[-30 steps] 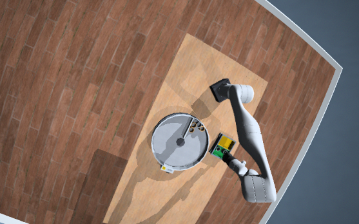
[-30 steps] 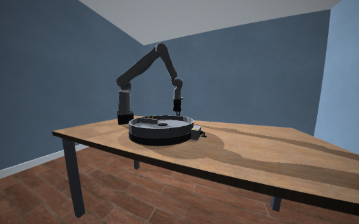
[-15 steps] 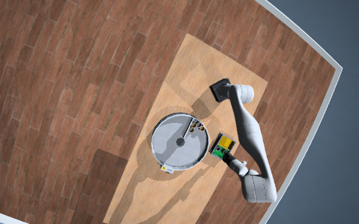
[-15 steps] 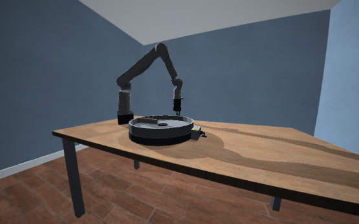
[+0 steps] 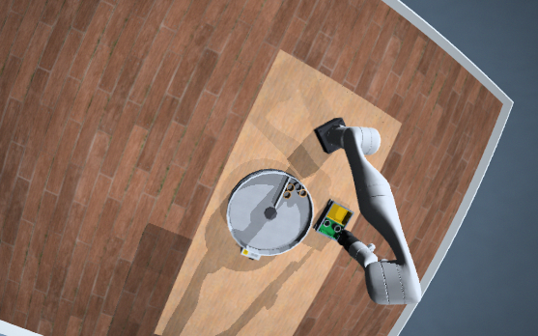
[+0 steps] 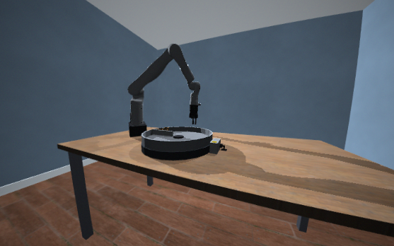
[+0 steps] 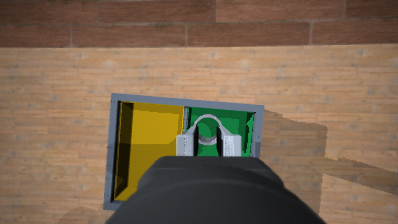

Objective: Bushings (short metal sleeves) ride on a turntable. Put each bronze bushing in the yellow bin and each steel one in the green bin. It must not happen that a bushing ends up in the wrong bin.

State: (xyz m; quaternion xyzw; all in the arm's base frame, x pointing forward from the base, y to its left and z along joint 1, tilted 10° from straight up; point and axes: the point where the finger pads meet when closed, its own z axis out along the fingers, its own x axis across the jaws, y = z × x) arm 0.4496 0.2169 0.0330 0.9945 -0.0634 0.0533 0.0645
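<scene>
My gripper (image 5: pixel 341 235) (image 6: pixel 194 122) (image 7: pixel 207 137) is partly open and empty above the green bin (image 5: pixel 325 231) (image 7: pixel 235 115). A steel bushing (image 7: pixel 207 116) lies in that bin, seen below and between the fingertips in the wrist view. The top view shows two steel rings in the green bin; the wrist view hides the other. The yellow bin (image 5: pixel 340 212) (image 7: pixel 155 120) adjoins it and shows no bushing in its visible part. On the turntable (image 5: pixel 250 217) (image 6: pixel 176 145), bronze bushings (image 5: pixel 287 198) and a darker grey one, seemingly steel, cluster near the rim.
A straight guide bar (image 5: pixel 281 193) runs from the turntable's dark centre hub (image 5: pixel 270 212) (image 6: pixel 178 136) to its raised rim, beside the cluster. A small box with a yellow mark (image 5: pixel 251 253) (image 6: pixel 215 145) sits at the turntable's outer edge. The bins stand between the turntable and the table edge.
</scene>
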